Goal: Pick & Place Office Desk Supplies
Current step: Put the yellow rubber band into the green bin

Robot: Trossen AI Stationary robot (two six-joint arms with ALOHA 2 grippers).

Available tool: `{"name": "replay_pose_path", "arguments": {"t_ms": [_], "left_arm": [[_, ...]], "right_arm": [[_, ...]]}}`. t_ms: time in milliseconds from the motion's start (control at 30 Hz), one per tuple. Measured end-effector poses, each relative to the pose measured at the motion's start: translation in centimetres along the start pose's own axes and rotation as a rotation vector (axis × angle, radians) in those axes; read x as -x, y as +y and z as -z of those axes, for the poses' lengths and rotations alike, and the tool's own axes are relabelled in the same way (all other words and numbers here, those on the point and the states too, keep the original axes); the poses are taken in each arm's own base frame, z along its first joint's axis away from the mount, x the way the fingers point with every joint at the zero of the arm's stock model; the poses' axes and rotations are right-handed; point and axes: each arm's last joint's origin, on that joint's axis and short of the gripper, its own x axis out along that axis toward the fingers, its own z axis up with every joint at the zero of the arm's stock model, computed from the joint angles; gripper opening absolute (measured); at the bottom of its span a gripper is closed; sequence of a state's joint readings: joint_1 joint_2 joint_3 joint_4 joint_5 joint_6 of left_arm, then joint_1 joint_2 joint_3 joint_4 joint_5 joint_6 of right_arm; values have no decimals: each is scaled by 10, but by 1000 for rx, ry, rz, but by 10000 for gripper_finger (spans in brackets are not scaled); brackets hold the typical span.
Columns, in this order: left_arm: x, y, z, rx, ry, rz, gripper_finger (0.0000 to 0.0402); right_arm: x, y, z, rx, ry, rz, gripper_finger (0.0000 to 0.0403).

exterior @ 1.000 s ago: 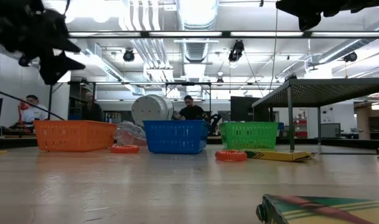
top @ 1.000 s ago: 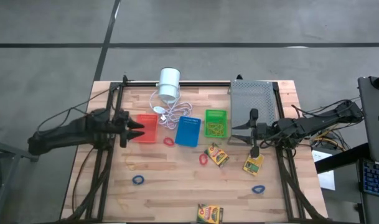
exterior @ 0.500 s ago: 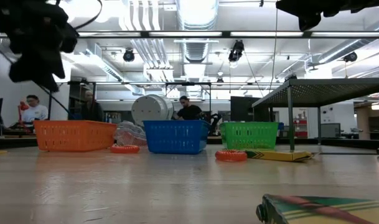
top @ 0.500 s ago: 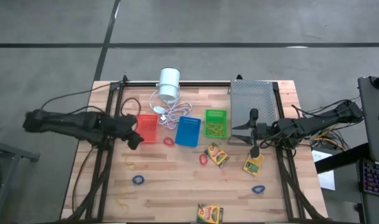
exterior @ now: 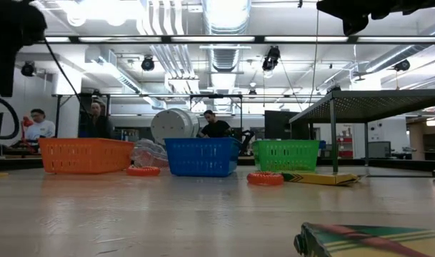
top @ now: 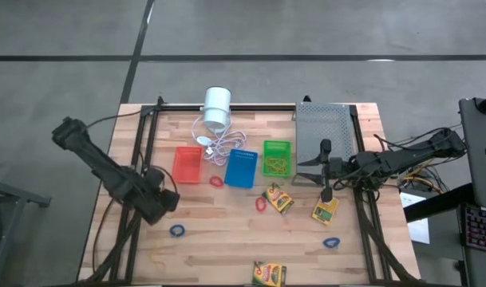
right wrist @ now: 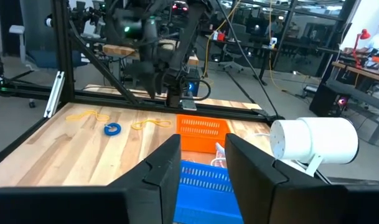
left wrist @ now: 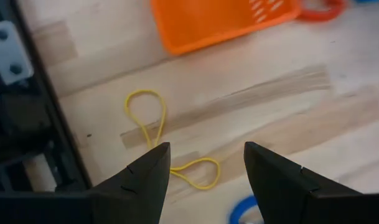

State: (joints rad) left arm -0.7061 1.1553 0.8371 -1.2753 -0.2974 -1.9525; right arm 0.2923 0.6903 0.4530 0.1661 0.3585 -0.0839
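- Left gripper (left wrist: 201, 177) is hovering, fingers spread and empty, just over the yellow rubber band (left wrist: 161, 140), near the orange basket (left wrist: 220, 18).
- That band is looking limp and feather-light; pinching one loop flat against the wood seems best.
- Right gripper (right wrist: 201, 155) is waiting with fingers apart and empty, far across from that basket.

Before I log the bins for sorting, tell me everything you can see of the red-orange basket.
The red-orange basket is a small rectangular plastic tray with slotted walls, standing upright on the wooden table, leftmost in the row of three baskets. It looks empty from above. The white cord lies beside its far right corner; whether they touch is unclear. Neither gripper touches it.
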Motion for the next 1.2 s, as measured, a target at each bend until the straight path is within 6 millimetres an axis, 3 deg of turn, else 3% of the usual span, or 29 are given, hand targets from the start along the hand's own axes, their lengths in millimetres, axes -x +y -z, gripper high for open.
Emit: {"name": "replay_pose_path", "arguments": {"t_ms": [333, 833, 1200], "left_arm": [[-33, -8, 12, -9, 16, -46, 210], [-86, 32, 0, 32, 107, 43, 208], [-101, 41, -3, 4, 135, 58, 168]], "right_arm": [[0, 0, 0, -2, 0, 0, 117], [0, 0, 0, 0, 0, 0, 129], [0, 0, 0, -1, 0, 0, 114]]}}
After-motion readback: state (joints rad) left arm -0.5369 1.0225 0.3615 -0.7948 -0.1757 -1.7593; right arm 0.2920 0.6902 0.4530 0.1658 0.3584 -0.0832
